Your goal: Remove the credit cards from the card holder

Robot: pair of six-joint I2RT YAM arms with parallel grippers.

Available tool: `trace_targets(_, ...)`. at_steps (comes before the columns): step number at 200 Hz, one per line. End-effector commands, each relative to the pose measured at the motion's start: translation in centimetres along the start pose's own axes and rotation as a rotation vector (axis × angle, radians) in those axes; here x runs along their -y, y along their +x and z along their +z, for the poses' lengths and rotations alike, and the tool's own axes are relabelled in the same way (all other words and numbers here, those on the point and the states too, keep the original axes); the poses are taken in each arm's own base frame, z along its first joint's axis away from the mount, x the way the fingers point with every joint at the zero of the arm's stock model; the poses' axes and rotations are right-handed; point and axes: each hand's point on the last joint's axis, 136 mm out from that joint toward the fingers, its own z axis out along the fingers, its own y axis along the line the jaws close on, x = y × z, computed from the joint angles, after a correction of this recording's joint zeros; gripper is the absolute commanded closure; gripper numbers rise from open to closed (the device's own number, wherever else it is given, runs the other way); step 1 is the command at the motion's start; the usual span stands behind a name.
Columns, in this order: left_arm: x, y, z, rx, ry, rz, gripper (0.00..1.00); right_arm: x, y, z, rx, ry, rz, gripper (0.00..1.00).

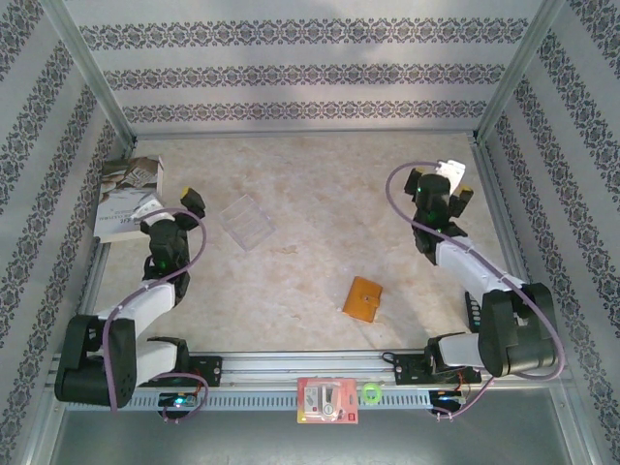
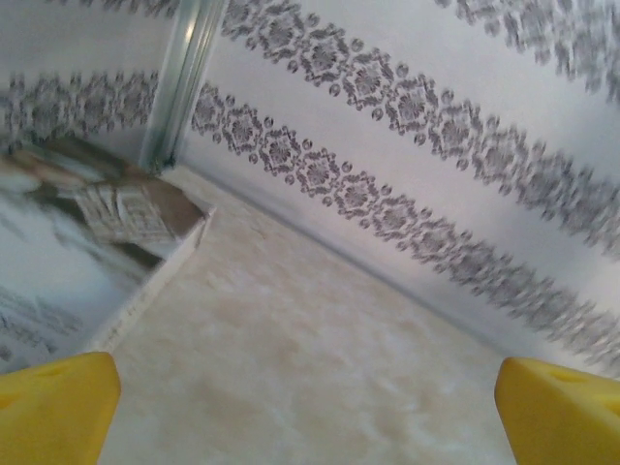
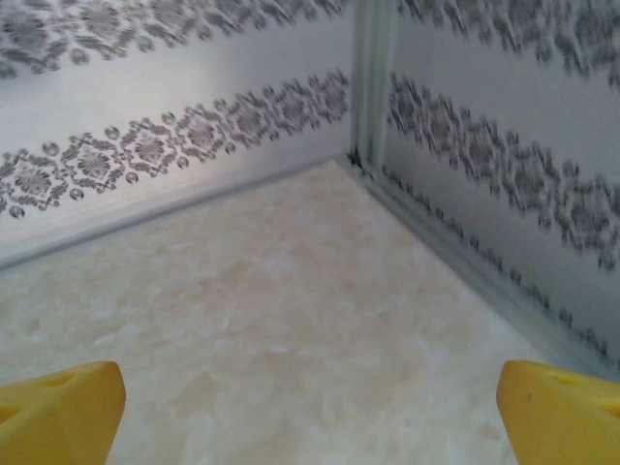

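Closed card holder (image 1: pixel 362 297) lies on open counter (image 1: pixel 320 194) near the front edge, well apart from both tools. Both spread, empty: left tool (image 1: pixel 176 205) (image 2: pixel 310 412) beside book (image 1: pixel 129 199), right tool (image 1: pixel 438 184) (image 3: pixel 310 412) near right wall (image 1: pixel 572 194).

card holder (image 1: pixel 362 297) front-ctr, tray (image 1: pixel 245 222) behind-left, book (image 1: pixel 129 199) far left, packet (image 1: pixel 327 400) on near rail

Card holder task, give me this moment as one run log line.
left gripper open, near book | right gripper open, far right corner | card holder folded shut on table, untouched
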Motion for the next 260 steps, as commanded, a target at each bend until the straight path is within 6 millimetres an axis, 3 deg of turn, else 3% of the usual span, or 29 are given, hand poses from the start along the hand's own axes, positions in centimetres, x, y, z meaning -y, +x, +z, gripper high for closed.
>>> trace_targets(1,-0.7,-0.5,0.2,-0.071,0.005,-0.382,0.01,1.0,4.1,0.3,-0.252,-0.032,0.185,0.02)
trace_targets(22,2.1,-0.7,1.1,-0.124,0.147,-0.395,0.01,-0.6,6.3,0.5,-0.263,-0.144,0.327,0.02)
trace_targets(45,3.9,0.4,1.0,-0.194,0.247,-0.465,0.01,-4.7,7.5,-0.3,-0.393,-0.272,0.194,0.02)
trace_targets(59,4.0,2.9,1.2,-0.314,0.221,-0.440,0.00,-7.1,8.2,-0.9,-0.444,-0.355,0.135,0.02)
trace_targets(82,3.8,8.1,1.1,-0.570,0.144,-0.338,0.20,-10.2,9.2,-1.9,-0.493,-0.469,0.090,0.02)
trace_targets(101,3.5,10.6,1.0,-0.642,0.123,-0.344,0.24,-12.3,10.2,-2.5,-0.541,-0.530,0.043,0.02)
trace_targets(129,2.6,13.4,0.8,-0.731,0.041,-0.313,0.28,-13.4,11.2,-2.9,-0.571,-0.542,0.022,0.02)
trace_targets(161,4.1,16.0,1.1,-0.780,0.067,-0.217,0.31,-13.7,11.7,-3.2,-0.583,-0.547,0.018,0.02)
trace_targets(188,5.3,16.9,2.3,-0.777,0.136,-0.220,0.37,-13.7,11.8,-3.4,-0.591,-0.554,0.020,0.02)
trace_targets(220,7.7,18.6,3.4,-0.843,0.232,-0.160,0.46,-13.7,12.1,-4.0,-0.605,-0.571,0.013,0.02)
trace_targets(260,12.8,21.1,3.6,-0.962,0.393,-0.092,0.49,-15.8,13.5,-5.4,-0.646,-0.630,-0.025,0.04)
